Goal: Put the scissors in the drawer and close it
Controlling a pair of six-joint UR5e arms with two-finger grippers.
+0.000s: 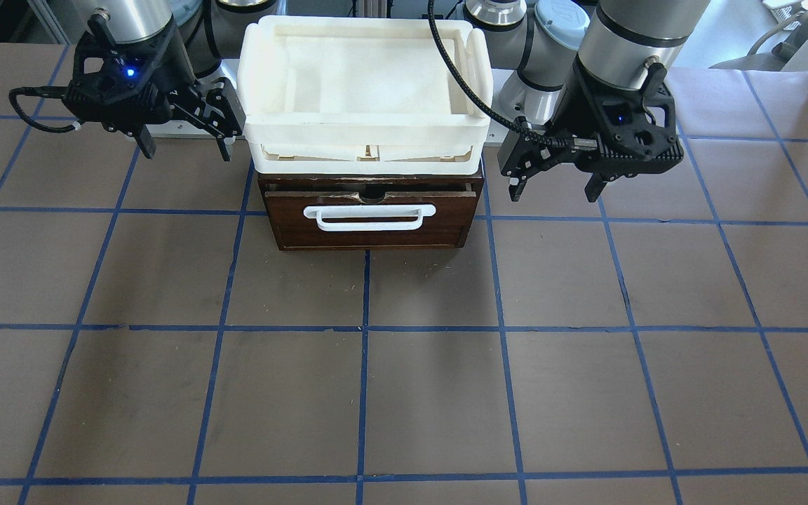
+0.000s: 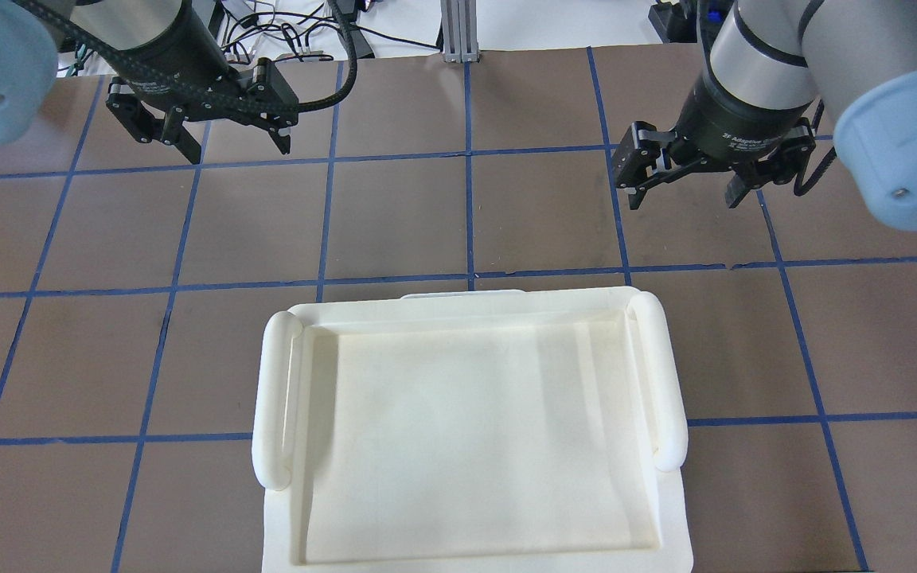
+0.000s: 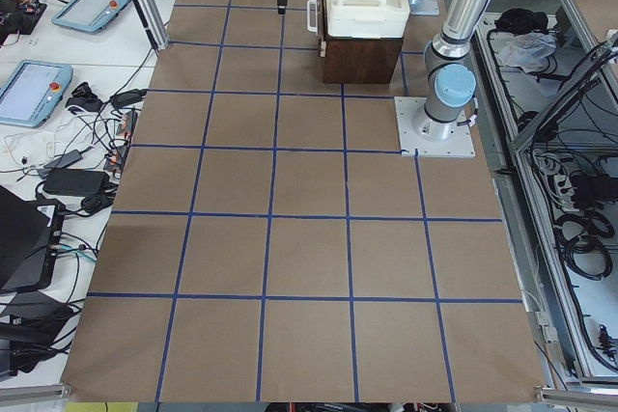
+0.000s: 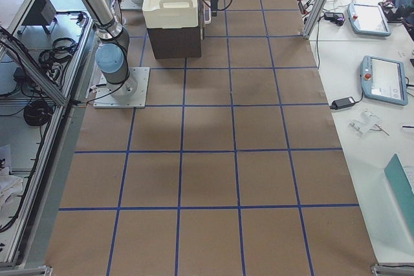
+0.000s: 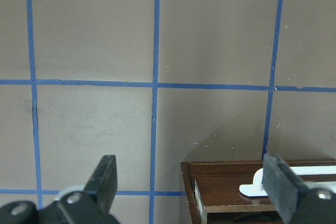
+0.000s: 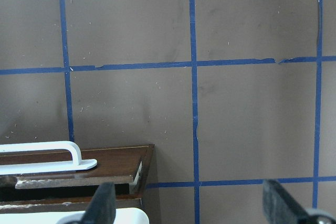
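Observation:
The scissors show in no view. The drawer (image 1: 369,235), dark brown with a white loop handle (image 1: 369,217), sits almost flush in its wooden cabinet, with a narrow dark gap above its front. My left gripper (image 1: 553,193) is open and empty, hovering beside the cabinet on my left; it also shows in the overhead view (image 2: 237,149). My right gripper (image 1: 185,151) is open and empty on the other side of the cabinet, also seen overhead (image 2: 683,197). The left wrist view shows the drawer's corner (image 5: 236,182), and the right wrist view shows the other corner (image 6: 105,163).
A white plastic tray (image 1: 365,144) stands on top of the cabinet and holds nothing; overhead its rim (image 2: 275,414) hides the cabinet. The brown table with a blue tape grid (image 1: 404,393) stretches in front of the drawer. Tablets and cables lie beyond the table ends (image 3: 39,84).

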